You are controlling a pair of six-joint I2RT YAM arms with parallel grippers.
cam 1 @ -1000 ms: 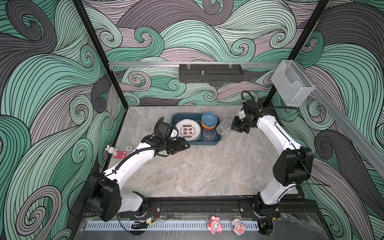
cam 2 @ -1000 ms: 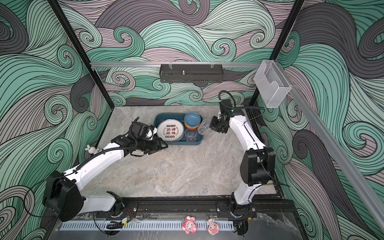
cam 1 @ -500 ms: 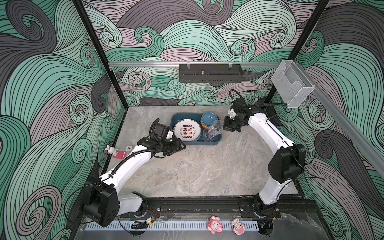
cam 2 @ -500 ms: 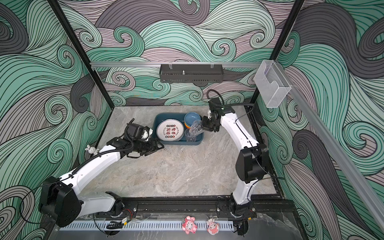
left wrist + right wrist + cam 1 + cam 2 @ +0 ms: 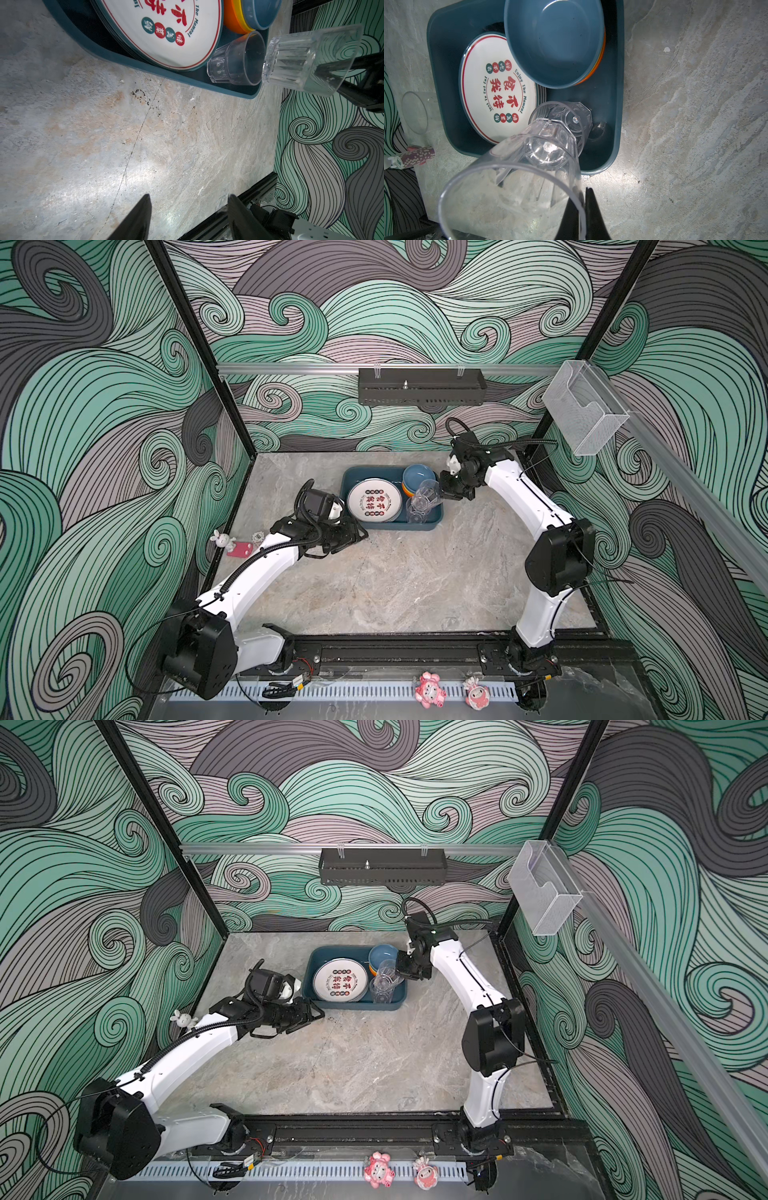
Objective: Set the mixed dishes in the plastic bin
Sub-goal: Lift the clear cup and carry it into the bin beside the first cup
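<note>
Clamping the rim of a clear ribbed tumbler (image 5: 512, 187), my right gripper (image 5: 584, 193) is fully closed, one finger inside the wall and one outside. The glass hangs tilted with its base pointing down toward the teal plastic bin (image 5: 617, 104). Directly below that base, a second tumbler (image 5: 566, 118) stands upright in the bin's near-right corner as both top views show it. I cannot tell whether the two glasses touch. Beside it lies a stack of white plates (image 5: 500, 91) printed with red characters. Behind the glass, a blue bowl (image 5: 554, 41) sits nested on an orange bowl (image 5: 232, 20). A third tumbler (image 5: 415, 112) stands on the marble tabletop (image 5: 104, 135), just outside the bin on the side away from my right arm.

My left gripper (image 5: 189, 196) holds nothing. Its jaws stand moderately apart, well above the tabletop near the bin's near-left corner.
</note>
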